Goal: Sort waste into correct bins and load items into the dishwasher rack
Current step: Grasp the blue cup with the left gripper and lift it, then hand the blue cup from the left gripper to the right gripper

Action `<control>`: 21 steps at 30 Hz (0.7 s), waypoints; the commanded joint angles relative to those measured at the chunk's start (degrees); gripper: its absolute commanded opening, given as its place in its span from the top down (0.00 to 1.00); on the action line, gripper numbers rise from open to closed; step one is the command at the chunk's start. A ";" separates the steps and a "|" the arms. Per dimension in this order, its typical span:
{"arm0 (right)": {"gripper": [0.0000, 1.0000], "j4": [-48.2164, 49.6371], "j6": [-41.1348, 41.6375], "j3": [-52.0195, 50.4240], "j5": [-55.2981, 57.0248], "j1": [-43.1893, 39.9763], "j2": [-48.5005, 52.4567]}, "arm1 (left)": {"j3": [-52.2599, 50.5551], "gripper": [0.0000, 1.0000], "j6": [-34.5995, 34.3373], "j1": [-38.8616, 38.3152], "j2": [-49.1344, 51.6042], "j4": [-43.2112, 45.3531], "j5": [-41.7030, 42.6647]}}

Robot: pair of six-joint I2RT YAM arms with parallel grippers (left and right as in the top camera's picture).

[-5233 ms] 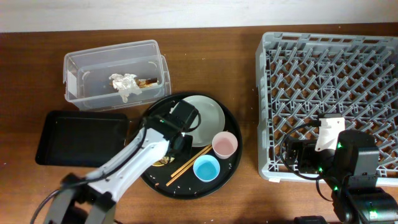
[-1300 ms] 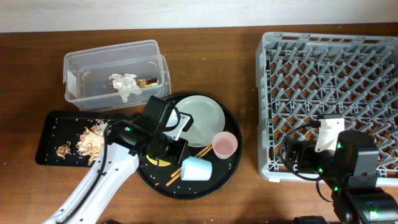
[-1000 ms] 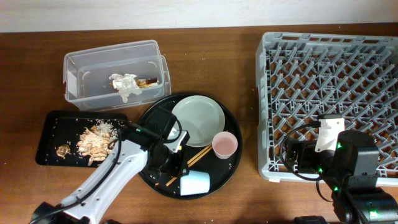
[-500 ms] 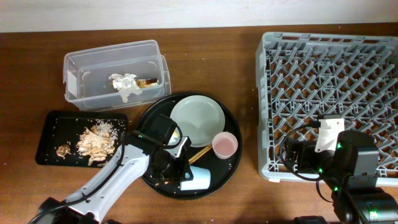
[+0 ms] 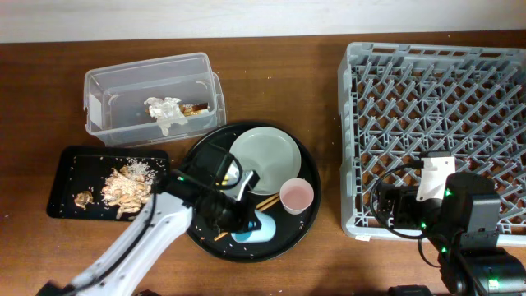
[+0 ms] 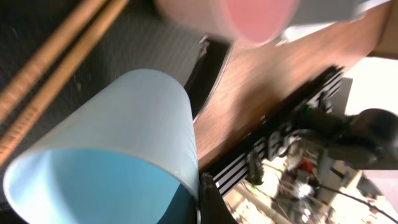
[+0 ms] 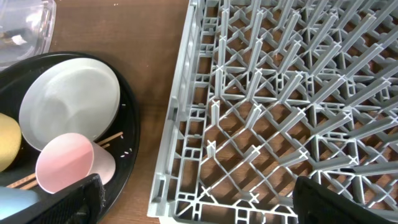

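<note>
The light blue cup (image 5: 256, 228) is held tipped above the round black tray; in the left wrist view (image 6: 118, 143) its mouth faces the camera. My left gripper (image 5: 243, 219) (image 6: 198, 205) is shut on its wall, with one dark finger (image 6: 210, 204) outside and the other inside. The pink cup (image 5: 296, 196) (image 6: 249, 14) (image 7: 65, 163) stands beside it. The chopsticks (image 5: 268, 201) (image 6: 56, 56), grey-green plate (image 5: 265, 152) (image 7: 68, 102) and yellow bowl (image 5: 223, 175) (image 7: 7, 142) are on the same tray. My right gripper (image 5: 398, 210) (image 7: 211, 208) is open and empty over the front left edge of the grey rack (image 5: 444, 107) (image 7: 280, 93).
The clear tub (image 5: 105, 85) at the back left holds crumpled tissue (image 5: 164, 110) and a brown scrap. The shallow black tray (image 5: 62, 168) holds shredded food scraps (image 5: 123, 185) and rice. The round black tray (image 5: 311, 215) lies between the bins and the rack.
Food scraps now lie in the black tray. The light blue cup went from upright to tipped over, and my left gripper has closed on its wall. The right arm has not moved.
</note>
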 commanded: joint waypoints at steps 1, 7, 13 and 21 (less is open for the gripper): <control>0.02 2.67 1.01 0.96 1.75 0.26 -0.04 | 8.00 1.00 0.94 3.45 -6.34 -2.40 -5.05; 0.02 6.82 -3.19 0.98 -21.07 0.26 8.66 | 10.10 1.00 6.80 11.69 -4.04 14.14 16.96; 0.02 11.30 -9.94 0.98 -47.39 0.28 21.18 | 10.10 1.00 12.52 12.74 5.77 23.30 41.64; 0.02 18.10 -14.58 0.96 -63.67 0.33 30.62 | 10.10 1.00 12.48 12.33 7.78 27.08 49.68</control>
